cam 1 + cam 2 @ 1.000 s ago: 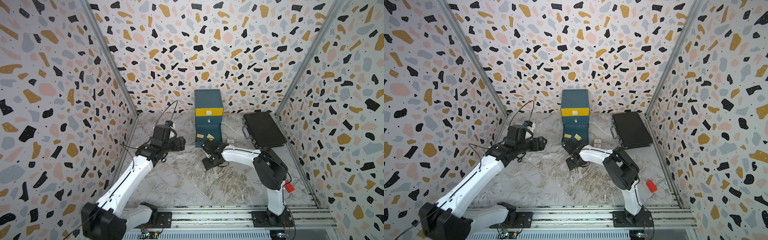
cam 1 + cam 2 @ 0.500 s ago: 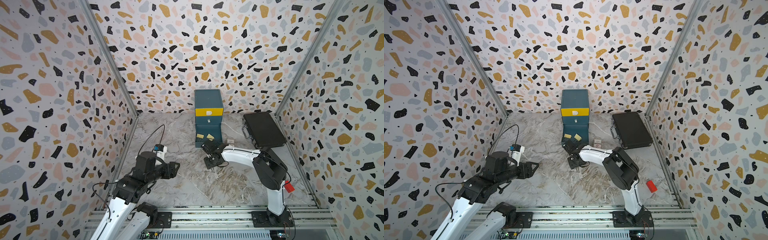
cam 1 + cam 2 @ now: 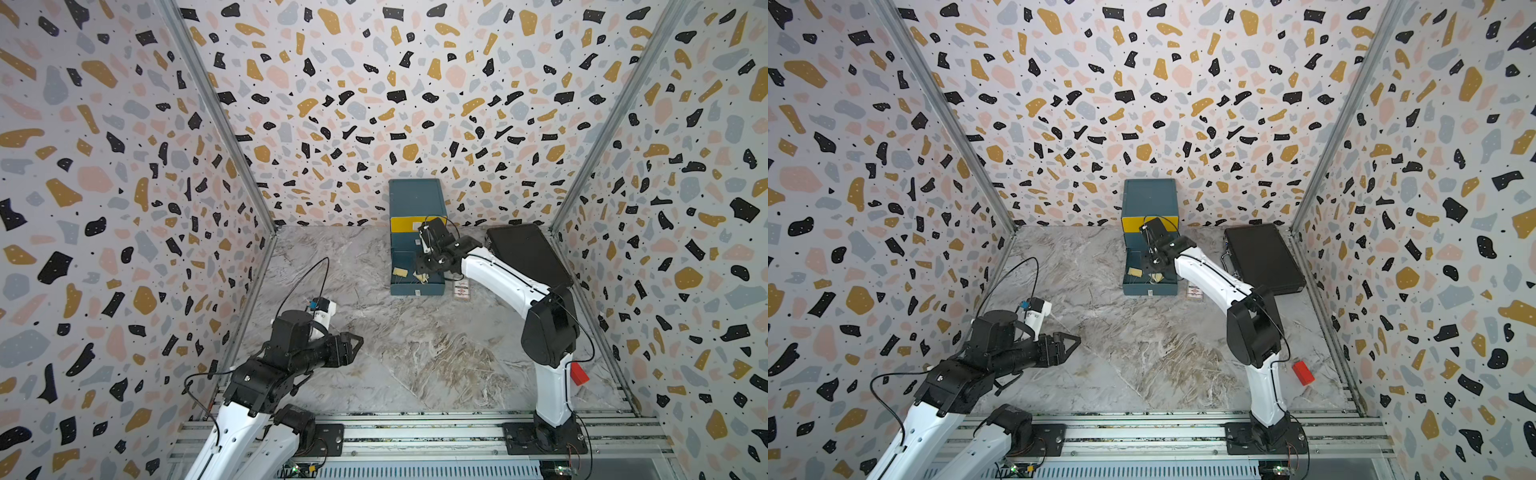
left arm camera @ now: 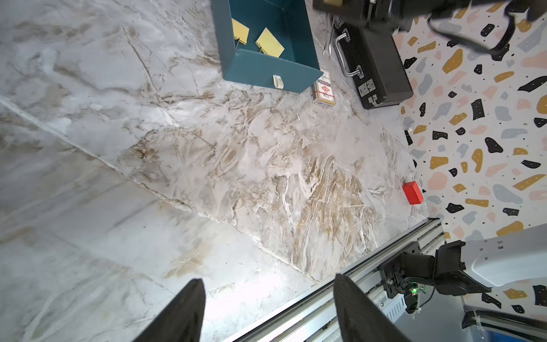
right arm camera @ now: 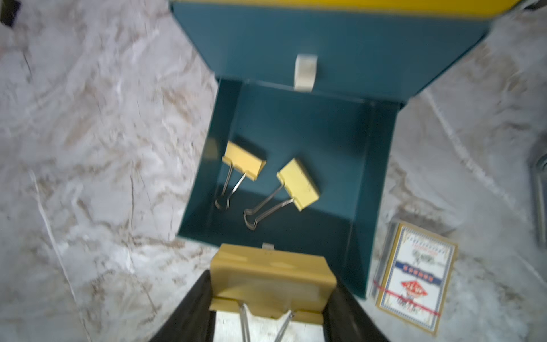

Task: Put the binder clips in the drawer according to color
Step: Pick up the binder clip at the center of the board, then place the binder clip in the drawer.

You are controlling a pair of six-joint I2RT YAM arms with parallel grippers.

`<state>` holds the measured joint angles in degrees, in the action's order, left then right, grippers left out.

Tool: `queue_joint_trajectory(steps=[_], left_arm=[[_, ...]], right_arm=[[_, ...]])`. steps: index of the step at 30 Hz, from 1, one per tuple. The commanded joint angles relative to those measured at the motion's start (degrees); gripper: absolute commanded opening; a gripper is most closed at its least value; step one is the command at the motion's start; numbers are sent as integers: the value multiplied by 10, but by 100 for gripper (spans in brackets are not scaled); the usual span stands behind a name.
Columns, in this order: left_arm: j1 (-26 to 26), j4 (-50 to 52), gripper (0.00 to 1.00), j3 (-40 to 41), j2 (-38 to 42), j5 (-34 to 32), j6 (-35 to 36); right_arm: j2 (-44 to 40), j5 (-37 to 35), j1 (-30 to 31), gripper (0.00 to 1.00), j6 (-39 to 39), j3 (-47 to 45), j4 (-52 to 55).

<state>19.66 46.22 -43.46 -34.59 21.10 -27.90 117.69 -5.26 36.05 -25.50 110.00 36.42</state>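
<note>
The small wire-handled binder clip (image 5: pixel 273 275) in my black right claw (image 5: pixel 270 285) is mustard yellow, like the two clips (image 5: pixel 242 161) (image 5: pixel 299 183) in the dark-teal box drawer (image 5: pixel 377 192). The marbled tabletop (image 5: pixel 88 148) is grey with tan veins.

left tool (image 4: pixel 268 281) low, jaws apart; right tool (image 5: pixel 270 291) outstretched, clamping yellow clip (image 5: pixel 272 266)

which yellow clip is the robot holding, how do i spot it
Find the dark-teal drawer chest against the back wall; its bottom drawer is pulled open. Two yellow clips lie flat inside it. The one held is the third yellow clip, pinched in the right gripper above the drawer's front, off the drawer floor.
</note>
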Motion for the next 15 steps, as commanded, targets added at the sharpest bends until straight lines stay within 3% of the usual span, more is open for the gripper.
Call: queue_joint_trajectory(steps=[1,5,10,15], left_arm=[[3,-34,72,4,-4,31,-1],[3,-37,71,6,2,28,3],[3,-43,71,9,18,24,2],[2,-44,70,9,39,21,3]], right_arm=[[53,8,-19,28,0,62,34],[95,1,-33,28,-6,109,30],[113,0,-36,31,-24,97,10],[111,29,-38,63,-39,78,-5]])
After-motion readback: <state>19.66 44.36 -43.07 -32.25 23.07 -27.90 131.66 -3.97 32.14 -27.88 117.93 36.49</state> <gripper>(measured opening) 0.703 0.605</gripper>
